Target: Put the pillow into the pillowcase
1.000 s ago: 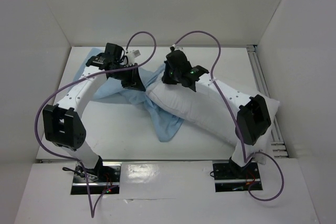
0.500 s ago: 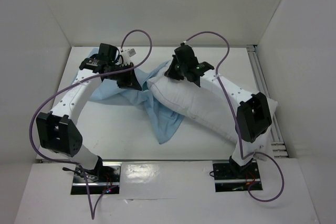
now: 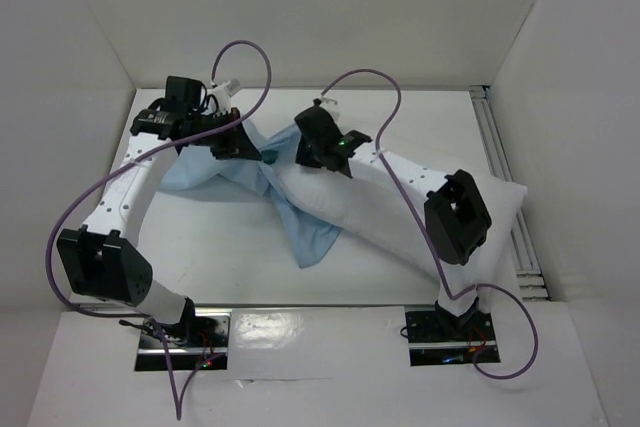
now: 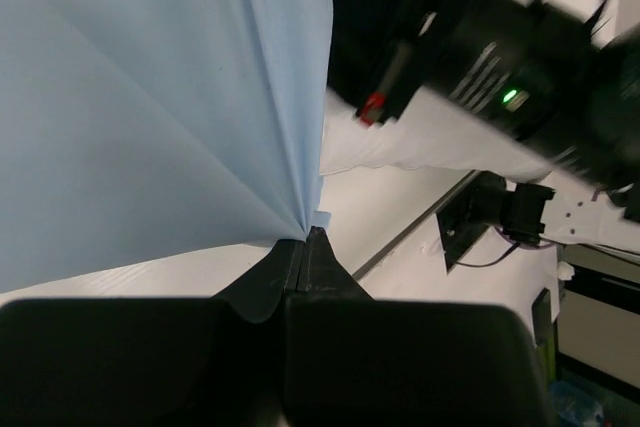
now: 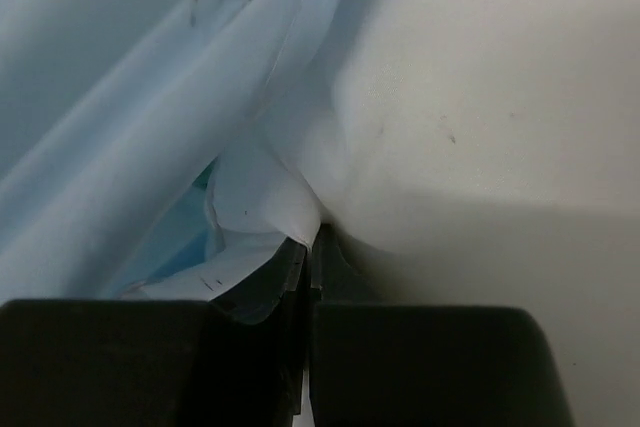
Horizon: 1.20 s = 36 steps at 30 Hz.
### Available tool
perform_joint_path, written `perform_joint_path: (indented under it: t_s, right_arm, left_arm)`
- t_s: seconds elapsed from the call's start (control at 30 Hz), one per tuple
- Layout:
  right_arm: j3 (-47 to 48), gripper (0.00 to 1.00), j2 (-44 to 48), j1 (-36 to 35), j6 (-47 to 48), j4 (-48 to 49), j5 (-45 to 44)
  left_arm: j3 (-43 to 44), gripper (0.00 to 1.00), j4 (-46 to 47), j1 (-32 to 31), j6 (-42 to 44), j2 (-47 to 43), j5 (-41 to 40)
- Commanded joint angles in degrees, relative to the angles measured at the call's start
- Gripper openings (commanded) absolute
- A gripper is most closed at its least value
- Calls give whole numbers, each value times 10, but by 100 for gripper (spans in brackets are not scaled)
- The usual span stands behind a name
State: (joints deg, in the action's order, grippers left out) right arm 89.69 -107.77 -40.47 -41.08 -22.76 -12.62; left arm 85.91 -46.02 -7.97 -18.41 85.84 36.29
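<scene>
Plump white fabric pillow (image 3: 365,209) was pinched by right jaws, limp light-blue cloth pillowcase (image 3: 210,172) by left jaws. Insertion was judged not begun.

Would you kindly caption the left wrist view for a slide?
Left gripper shut on the light blue pillowcase, fabric fanning out from the pinch.

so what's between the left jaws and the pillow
Only a bunched stretch of the light blue pillowcase, running up to the pillow end; the top view shows it.
</scene>
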Motion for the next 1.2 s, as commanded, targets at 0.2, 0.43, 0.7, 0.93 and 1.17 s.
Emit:
perform_joint_path:
  t_s: [0.2, 0.43, 0.7, 0.93, 1.17]
  right_arm:
    - [-152, 0, 60, -48, -12, 248, 13]
    - [-173, 25, 113, -48, 20, 257, 25]
    - [-185, 74, 181, -48, 33, 213, 44]
    - [-214, 76, 301, -48, 62, 109, -48]
    - [-103, 91, 261, 39, 111, -91, -127]
  left_arm:
    - [65, 65, -45, -17, 18, 26, 98]
    - [137, 96, -71, -17, 4, 71, 42]
    - [196, 22, -60, -22, -20, 118, -39]
    - [273, 64, -54, -49, -20, 205, -89]
    - [368, 76, -83, -137, -14, 298, -271]
